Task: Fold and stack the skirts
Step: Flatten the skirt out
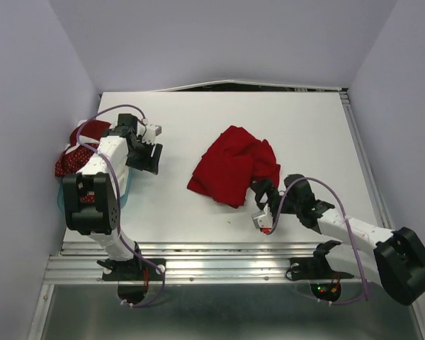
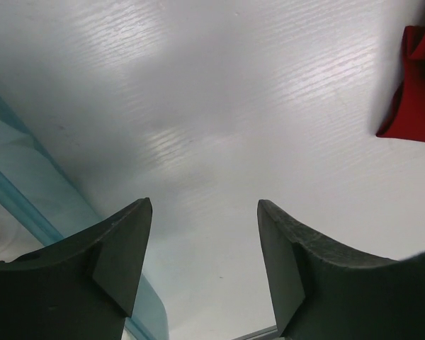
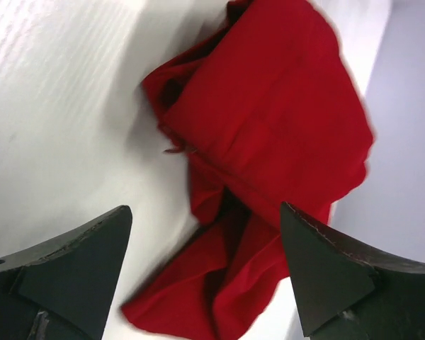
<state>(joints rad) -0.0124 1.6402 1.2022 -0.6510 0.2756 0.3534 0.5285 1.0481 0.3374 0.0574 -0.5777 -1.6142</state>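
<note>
Right tool [image 3: 205, 212] near crumpled red skirt [image 3: 269, 106]

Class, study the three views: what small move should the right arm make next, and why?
Probably lower the right gripper onto the red skirt's near edge and close. Its jaws stand open over the cloth, which lies crumpled, not yet spread or folded.

Black two-finger left gripper [image 2: 204, 211] hangs by the table's left edge, jaws parted; matching right gripper [image 3: 205, 214] by the near edge, jaws wide
</note>
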